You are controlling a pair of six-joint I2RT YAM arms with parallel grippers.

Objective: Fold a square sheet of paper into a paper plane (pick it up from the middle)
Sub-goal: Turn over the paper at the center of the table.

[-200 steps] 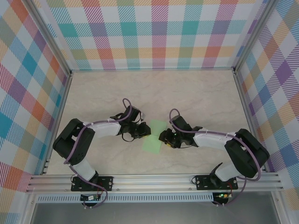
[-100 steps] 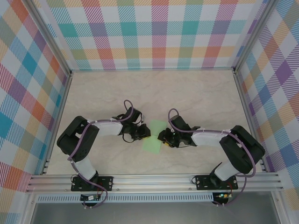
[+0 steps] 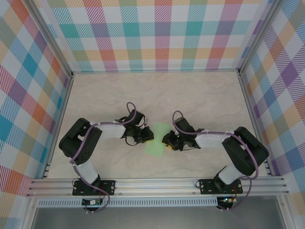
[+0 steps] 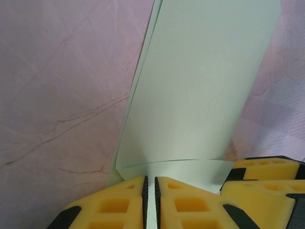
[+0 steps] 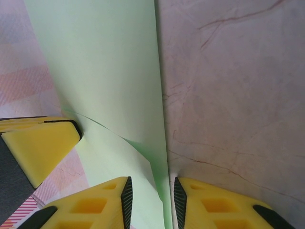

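At centre | left pincer [image 4: 150, 186] slightly open over paper [image 4: 200, 95] | right pincer [image 5: 151, 191] ajar, seemingly astride it

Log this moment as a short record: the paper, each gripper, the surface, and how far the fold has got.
square sheet of paper: pale green, layers overlapping, between the two grippers
left gripper: jaws a little apart over the sheet
right gripper: jaws slightly apart, the sheet's edge between them
table: pale marbled top
progress: no pointed plane shape yet
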